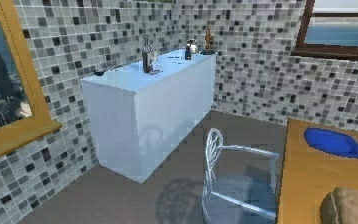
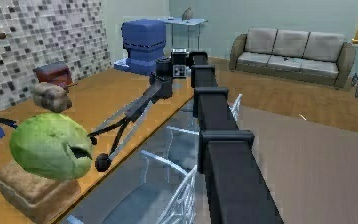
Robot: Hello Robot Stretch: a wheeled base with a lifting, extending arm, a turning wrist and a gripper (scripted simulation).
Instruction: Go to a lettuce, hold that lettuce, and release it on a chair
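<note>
A round green lettuce [image 2: 47, 145] shows at the arm side view's left, right at the tips of my gripper's thin fingers. My gripper [image 2: 97, 157] reaches down and left from the dark arm and its white marker squares [image 2: 177, 62]. The wooden table [image 2: 112, 95] and a brown bread loaf [image 2: 27, 192] lie at and behind the lettuce, so I cannot tell whether the gripper holds it. A white-framed chair with a glass seat [image 2: 172, 172] stands beneath the arm beside the table; the chair [image 1: 237, 180] appears again low in the forward view.
A white counter [image 1: 152, 110] with a bottle [image 1: 147, 57] and kettle [image 1: 191, 47] stands ahead against tiled walls. The table [image 1: 312, 180] carries a blue plate [image 1: 332, 141]. A second loaf [image 2: 52, 97], a blue box [image 2: 145, 45] and a grey sofa [image 2: 292, 55] lie farther out.
</note>
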